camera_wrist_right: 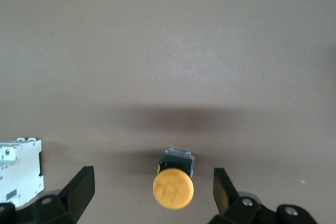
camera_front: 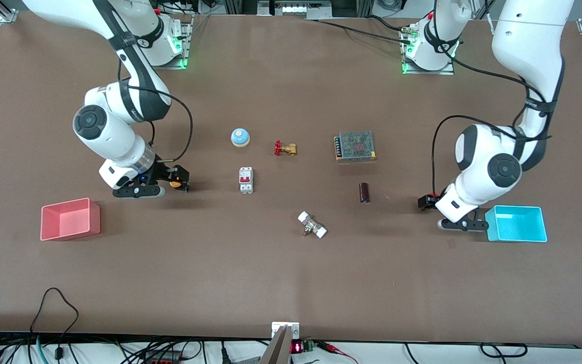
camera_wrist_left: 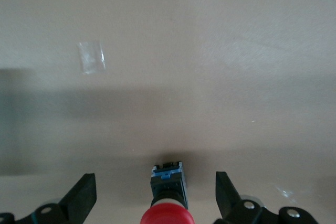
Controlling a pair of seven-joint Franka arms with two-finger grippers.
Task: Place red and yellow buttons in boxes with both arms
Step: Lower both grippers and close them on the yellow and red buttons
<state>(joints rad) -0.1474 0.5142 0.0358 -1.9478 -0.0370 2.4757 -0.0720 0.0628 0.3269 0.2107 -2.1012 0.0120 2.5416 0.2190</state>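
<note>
The yellow button (camera_front: 175,184) lies on the table between the open fingers of my right gripper (camera_front: 178,181), which is well above it. In the right wrist view the yellow button (camera_wrist_right: 173,186) sits midway between the spread fingers (camera_wrist_right: 81,190) of the right gripper (camera_wrist_right: 152,192), untouched. The red button (camera_front: 434,196) lies between the open fingers of my left gripper (camera_front: 427,202). In the left wrist view the red button (camera_wrist_left: 167,211) sits inside the left gripper (camera_wrist_left: 155,198), clear of both fingers (camera_wrist_left: 226,195). The pink box (camera_front: 70,218) stands beside the right gripper, nearer the front camera. The cyan box (camera_front: 517,223) stands beside the left gripper.
Mid-table stand a blue-and-white bell (camera_front: 240,137), a brass valve with a red handle (camera_front: 285,148), a white circuit breaker (camera_front: 246,180), a mesh-topped power supply (camera_front: 355,146), a dark cylinder (camera_front: 365,192) and a white-ended fitting (camera_front: 312,225). The breaker (camera_wrist_right: 20,169) shows in the right wrist view.
</note>
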